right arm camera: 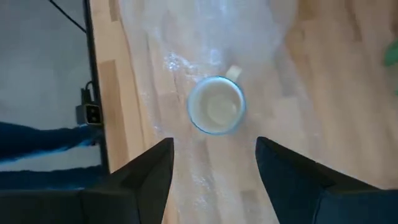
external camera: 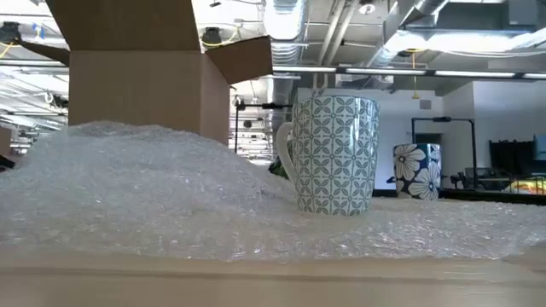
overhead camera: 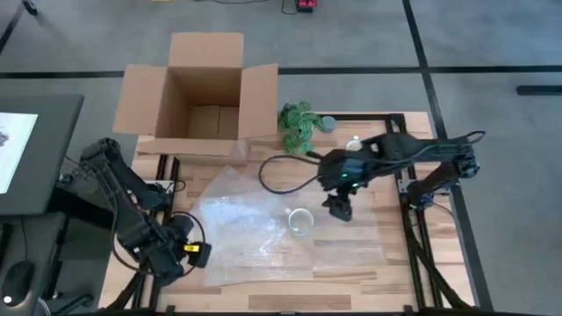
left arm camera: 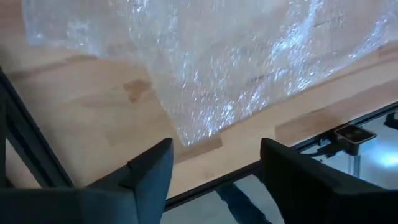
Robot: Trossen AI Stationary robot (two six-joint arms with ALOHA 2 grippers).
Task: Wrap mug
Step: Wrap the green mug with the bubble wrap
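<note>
A white mug [overhead camera: 299,221] with a teal leaf pattern [external camera: 333,153] stands upright by its base on a sheet of clear bubble wrap [overhead camera: 263,219], which lies spread over the middle of the wooden table. My right gripper [overhead camera: 338,209] hovers open just right of the mug and above it. The right wrist view looks down into the mug [right arm camera: 216,106], which lies beyond my right gripper [right arm camera: 214,162]. My left gripper [overhead camera: 190,253] is open at the sheet's near left corner. That corner [left arm camera: 199,134] lies just ahead of my left gripper [left arm camera: 214,165], untouched.
An open cardboard box [overhead camera: 206,88] stands at the table's far left. A green leafy plant [overhead camera: 299,125] sits to the right of the box, and a flowered mug [external camera: 416,182] stands farther back. A black cable [overhead camera: 281,175] loops over the sheet's far part. Bare wood [overhead camera: 351,281] shows along the near edge.
</note>
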